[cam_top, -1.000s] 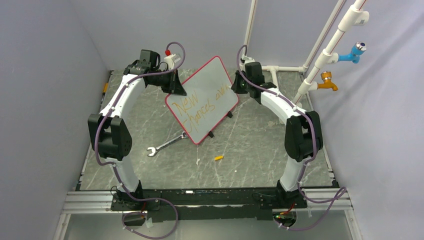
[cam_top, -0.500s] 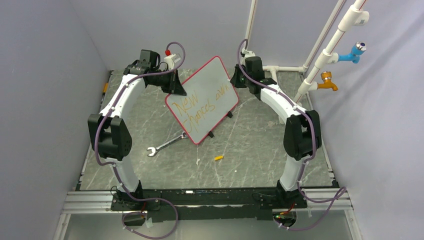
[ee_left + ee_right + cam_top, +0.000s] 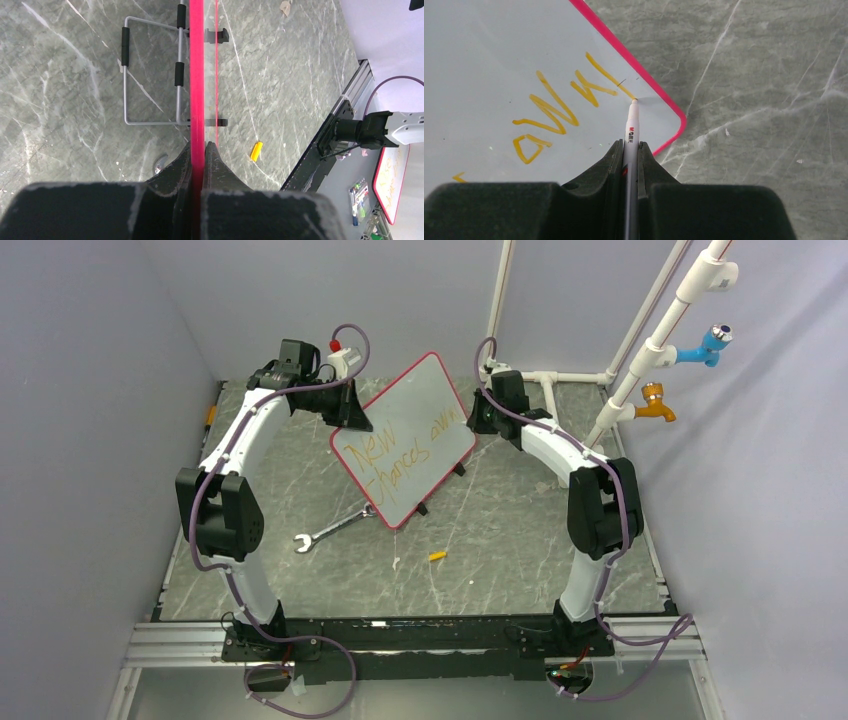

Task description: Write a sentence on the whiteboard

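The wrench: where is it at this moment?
In the top view the wrench lies on the table left of centre, just off the near corner of the whiteboard, with a small orange piece to its right.

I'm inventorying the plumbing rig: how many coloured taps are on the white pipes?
2. A blue tap sits high on the slanted white pipe at right, and an orange tap just below it. Others may be out of frame.

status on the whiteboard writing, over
Left pincer shut on red-framed white rectangular whiteboard. Right pincer shut on slim white marker, tip on orange handwritten sentence. Silver wrench, small orange piece lie loose, not blocking.
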You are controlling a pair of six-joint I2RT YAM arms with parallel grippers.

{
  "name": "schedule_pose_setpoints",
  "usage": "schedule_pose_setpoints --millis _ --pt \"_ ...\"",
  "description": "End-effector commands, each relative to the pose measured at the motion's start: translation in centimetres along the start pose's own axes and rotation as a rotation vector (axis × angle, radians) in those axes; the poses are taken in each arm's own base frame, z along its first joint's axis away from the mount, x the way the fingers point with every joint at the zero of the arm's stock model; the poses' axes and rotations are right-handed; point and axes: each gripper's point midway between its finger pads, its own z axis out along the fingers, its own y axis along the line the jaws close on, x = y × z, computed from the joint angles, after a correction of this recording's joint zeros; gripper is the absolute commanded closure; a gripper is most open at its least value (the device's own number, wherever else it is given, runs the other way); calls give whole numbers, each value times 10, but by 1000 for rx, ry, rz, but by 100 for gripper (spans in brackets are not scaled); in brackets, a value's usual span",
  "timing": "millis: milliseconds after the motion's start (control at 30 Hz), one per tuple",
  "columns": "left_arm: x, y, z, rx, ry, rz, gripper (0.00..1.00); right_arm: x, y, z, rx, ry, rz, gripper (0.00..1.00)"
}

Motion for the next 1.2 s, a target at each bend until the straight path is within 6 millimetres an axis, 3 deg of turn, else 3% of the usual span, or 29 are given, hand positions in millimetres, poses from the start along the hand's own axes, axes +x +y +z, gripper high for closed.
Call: schedule_pose_setpoints --millis 0,367,600,767,967,1167 --pt "14 12 2 -74 49 97 100 -26 20 -12 -53 -72 -1 100" --pt "14 12 2 -75 48 97 100 -75 40 -38 -105 -175 -2 100" --pt "15 13 2 -76 50 98 100 -87 48 -33 -138 -188 10 100" --pt "15 13 2 -79 51 97 100 -85 48 -20 -139 -177 13 100" --pt "15 13 2 -77 51 95 100 -68 36 -4 -105 -134 14 100" --pt "15 12 2 -75 50 97 100 -61 31 0 -96 -115 21 100"
